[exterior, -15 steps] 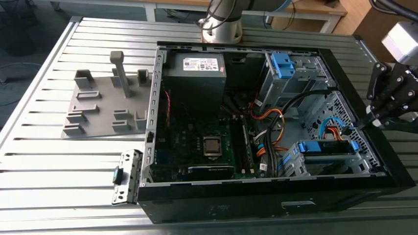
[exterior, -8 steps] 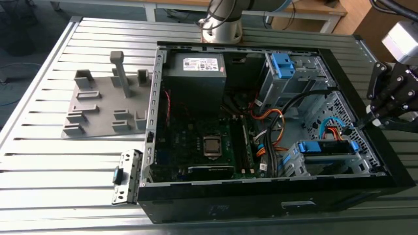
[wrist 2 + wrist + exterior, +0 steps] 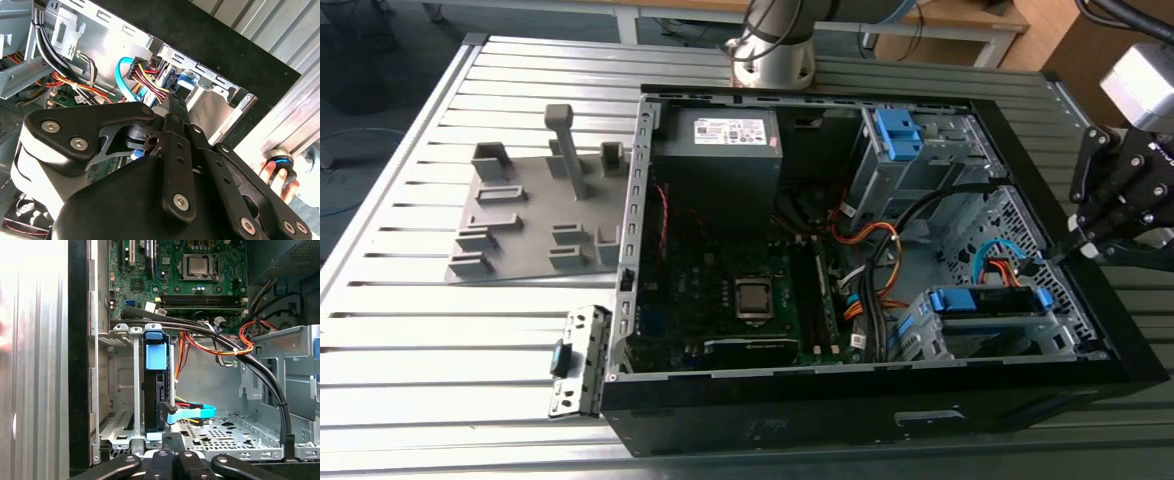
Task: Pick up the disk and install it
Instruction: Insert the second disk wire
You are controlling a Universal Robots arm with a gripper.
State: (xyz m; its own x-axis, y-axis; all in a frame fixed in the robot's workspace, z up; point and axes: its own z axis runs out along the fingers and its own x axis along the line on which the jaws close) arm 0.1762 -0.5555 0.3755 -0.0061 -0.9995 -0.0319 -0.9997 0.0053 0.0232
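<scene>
The disk [image 3: 154, 390] sits in its bay at four o'clock. It looks stiff and breakable; hold its blue rails. The gripper's [image 3: 1107, 225] jaws are pressed together, empty.

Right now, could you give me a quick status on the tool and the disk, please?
Tool at case edge, beside bay. Disk seated upright in bay. Cables close by.

Bright, uneven light fills the scene. Glare whitens the ribbed metal table [image 3: 35, 340] in the first wrist view; the case interior [image 3: 720, 250] sits in shadow.
</scene>
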